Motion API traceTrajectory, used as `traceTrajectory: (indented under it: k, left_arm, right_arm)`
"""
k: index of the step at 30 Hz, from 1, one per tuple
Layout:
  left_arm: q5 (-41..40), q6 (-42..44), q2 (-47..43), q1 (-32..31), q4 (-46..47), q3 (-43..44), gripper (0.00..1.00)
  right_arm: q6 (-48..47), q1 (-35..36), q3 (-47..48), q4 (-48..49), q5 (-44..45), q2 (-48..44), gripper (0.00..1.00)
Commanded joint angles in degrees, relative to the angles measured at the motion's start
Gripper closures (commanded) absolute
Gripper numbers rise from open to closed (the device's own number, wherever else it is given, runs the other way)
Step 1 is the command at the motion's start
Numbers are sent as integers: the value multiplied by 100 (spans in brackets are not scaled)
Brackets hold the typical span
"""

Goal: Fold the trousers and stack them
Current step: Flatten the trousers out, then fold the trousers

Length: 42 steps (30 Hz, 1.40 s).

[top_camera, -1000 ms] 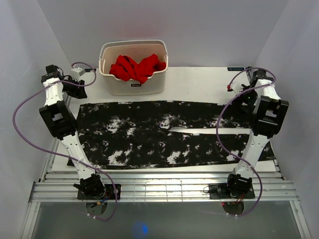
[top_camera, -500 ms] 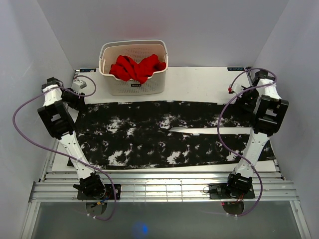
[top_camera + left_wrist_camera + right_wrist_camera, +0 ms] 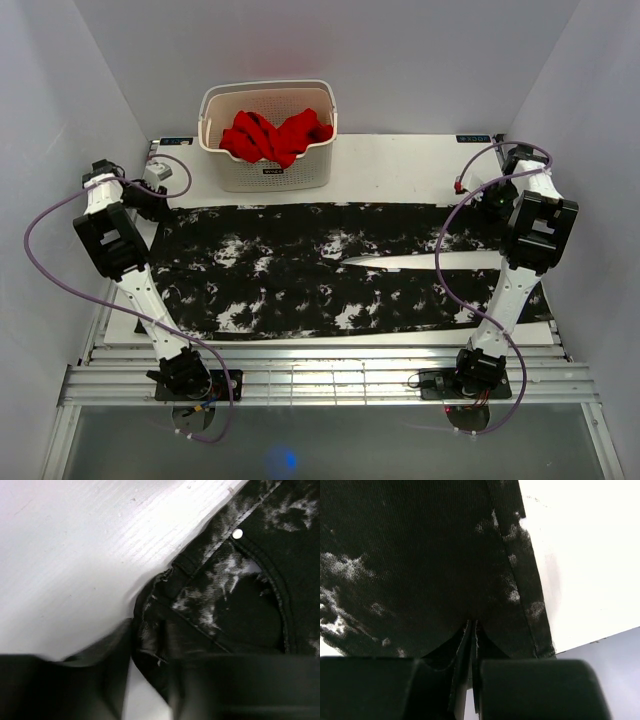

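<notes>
The black, white-speckled trousers (image 3: 300,270) lie spread flat across the white table (image 3: 400,165), waist to the left and legs to the right. My left gripper (image 3: 152,207) is down at the far left waist corner. In the left wrist view its jaws (image 3: 150,650) press a bunched fold of the waistband (image 3: 235,595), close to a metal rivet. My right gripper (image 3: 493,207) is at the far right hem corner. The right wrist view shows it (image 3: 471,645) shut on a pinched ridge of the trouser cloth (image 3: 420,555).
A cream basket (image 3: 268,172) holding a red garment (image 3: 275,135) stands at the back of the table, just behind the trousers. A small grey camera (image 3: 158,172) sits on the left gripper. The enclosure's walls stand close on both sides.
Both grippers have come down onto the trousers' far corners. The right jaws went from wide open to shut on the hem. The left jaws narrowed onto the waistband.
</notes>
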Motion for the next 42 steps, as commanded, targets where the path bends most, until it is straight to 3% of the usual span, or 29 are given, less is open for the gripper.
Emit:
traceTrajectory:
  k: [1,8,13,16,20,24,26,29,32,33,34,37,42]
  left_arm:
    - [251,214,-66,-41,-200,-205,67]
    - [585,-93,-610,37,301,-126,100]
    - [1217,12,-1392,555,415,-494,100]
    - [1542,450,-2261,906,582,-1371,100]
    - [1867,1355,-3544,1390,671,-2856,100]
    - [1921,3047,-4852,1908,232,-4219,100]
    - [1991,3534,-5180,2295,-137,-4861,100]
    - [1747,4362,-5497,2490,-367,-5642,100]
    - [1780,4310,-5498,2490,-192,-5891,100]
    - [1911,4301,-5454,2490,-182,-5866,100]
    - [1965,4214,-5411,2455,-147,-5822,100]
    - [2044,4012,-5147,2367,2,-5541,100]
    - [1966,3502,-4726,2191,353,-5198,100]
  right_arm:
    - [-48,-23,-152,-201,-102,136,92]
    - [444,-119,595,-219,-629,-354,92]
    - [472,-479,210,-263,-1227,-1338,92]
    - [279,-804,-387,-350,-1491,-2086,92]
    - [-422,-1366,-1432,-456,-1667,-3244,92]
    - [-1283,-1920,-2722,-447,-1668,-4046,92]
    - [-1810,-2183,-3155,-456,-1458,-4397,92]
    - [-1753,-2159,-3903,-140,-1263,-4671,92]
    - [-998,-1713,-3905,264,-1315,-4602,40]
    - [-823,-1580,-3774,247,-1385,-4514,14]
    - [-394,-1448,-3346,230,-1421,-4383,7]
    - [528,-1017,-2144,168,-1719,-3637,2]
    - [1568,-560,161,-340,-2307,-1704,7]
